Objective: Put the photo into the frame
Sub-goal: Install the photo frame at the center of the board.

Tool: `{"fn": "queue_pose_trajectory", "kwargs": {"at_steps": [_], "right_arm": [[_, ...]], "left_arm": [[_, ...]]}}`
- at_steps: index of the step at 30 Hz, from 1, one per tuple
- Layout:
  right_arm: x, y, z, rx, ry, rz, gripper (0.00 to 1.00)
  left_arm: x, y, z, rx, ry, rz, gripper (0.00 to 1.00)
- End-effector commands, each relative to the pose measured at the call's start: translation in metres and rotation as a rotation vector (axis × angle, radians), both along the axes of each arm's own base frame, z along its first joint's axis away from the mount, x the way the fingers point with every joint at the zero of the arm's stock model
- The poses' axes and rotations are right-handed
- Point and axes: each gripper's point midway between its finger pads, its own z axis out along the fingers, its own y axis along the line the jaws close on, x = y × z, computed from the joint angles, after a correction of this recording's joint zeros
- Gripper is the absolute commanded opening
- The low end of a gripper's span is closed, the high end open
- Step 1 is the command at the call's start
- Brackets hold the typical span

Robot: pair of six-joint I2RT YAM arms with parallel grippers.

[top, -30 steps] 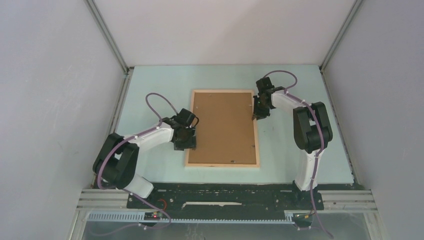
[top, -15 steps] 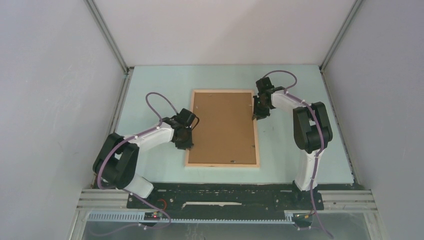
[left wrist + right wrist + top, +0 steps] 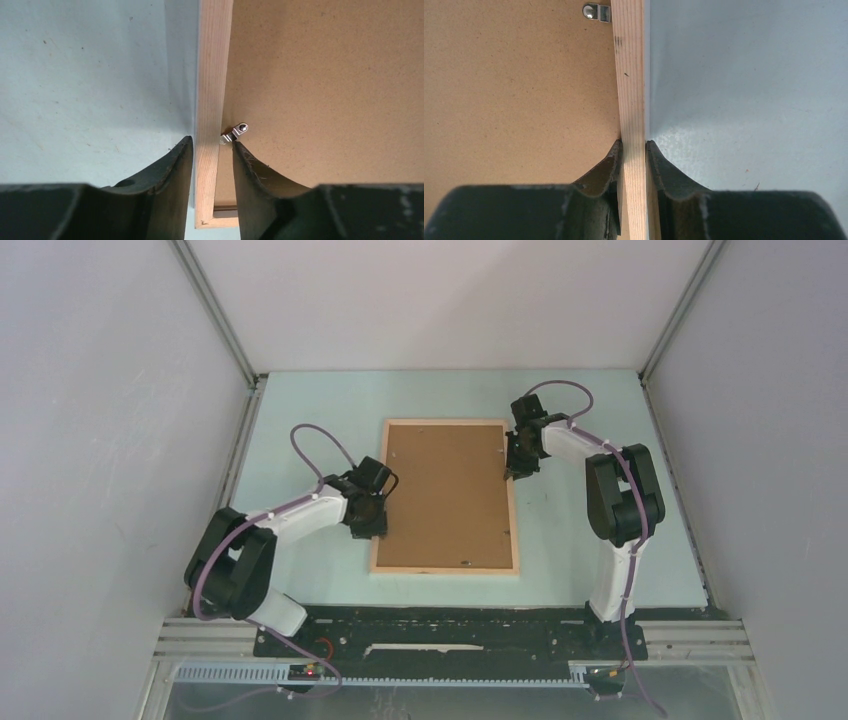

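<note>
Clip fastening is judged to be in hand.
The left gripper [image 3: 212, 142] is spread astride the left rail of the frame [image 3: 210, 75], one finger at the metal clip [image 3: 236, 132]; the right gripper [image 3: 633, 145] is clamped on the right rail. The photo [image 3: 445, 495] is seated board-up inside; the clip must be swung outward.

Pale wood frame [image 3: 445, 570], brown photo back [image 3: 445, 495]
</note>
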Motion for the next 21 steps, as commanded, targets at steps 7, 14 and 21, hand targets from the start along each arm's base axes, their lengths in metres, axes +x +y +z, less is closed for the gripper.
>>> {"fn": "queue_pose_trajectory", "kwargs": {"at_steps": [7,14,21], "right_arm": [[-0.002,-0.011,0.002,-0.060,-0.009,0.005,0.09],[-0.003,-0.011,0.002,-0.061,-0.007,0.009,0.08],[-0.003,-0.011,0.002,-0.061,-0.008,0.007,0.08]], "left_arm": [[0.013,-0.009,0.023,-0.045,-0.100,0.005,0.43],[0.014,-0.011,0.013,-0.037,-0.070,0.001,0.39],[0.015,-0.012,0.007,-0.031,-0.061,0.000,0.36]]}}
